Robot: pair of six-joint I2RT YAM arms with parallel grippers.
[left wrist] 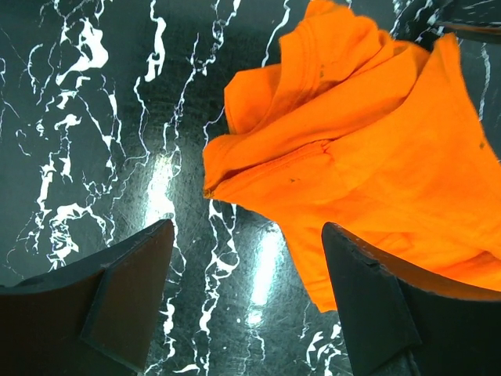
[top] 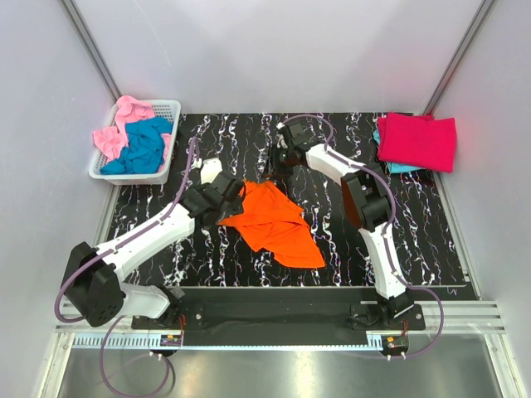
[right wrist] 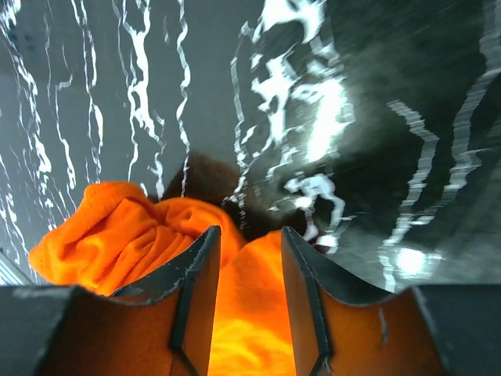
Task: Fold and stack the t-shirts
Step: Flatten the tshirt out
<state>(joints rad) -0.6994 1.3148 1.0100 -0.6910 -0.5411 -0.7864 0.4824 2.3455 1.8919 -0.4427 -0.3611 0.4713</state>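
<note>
Right claw [right wrist: 247, 239] part open over one orange t-shirt [top: 278, 224]; left claw [left wrist: 249, 231] released; two t-shirts [top: 143, 148] in basket [top: 163, 104].

The black table [top: 216, 257], veined with white, carries an orange shirt [top: 274, 225] lying crumpled and spread near the middle of the surface. At the far right corner a teal shirt [top: 404, 168] lies flat, with a folded crimson shirt [top: 417, 141] on top covering most of it. A white basket [top: 133, 177] sits at the far left corner, reaching past the left edge.
</note>
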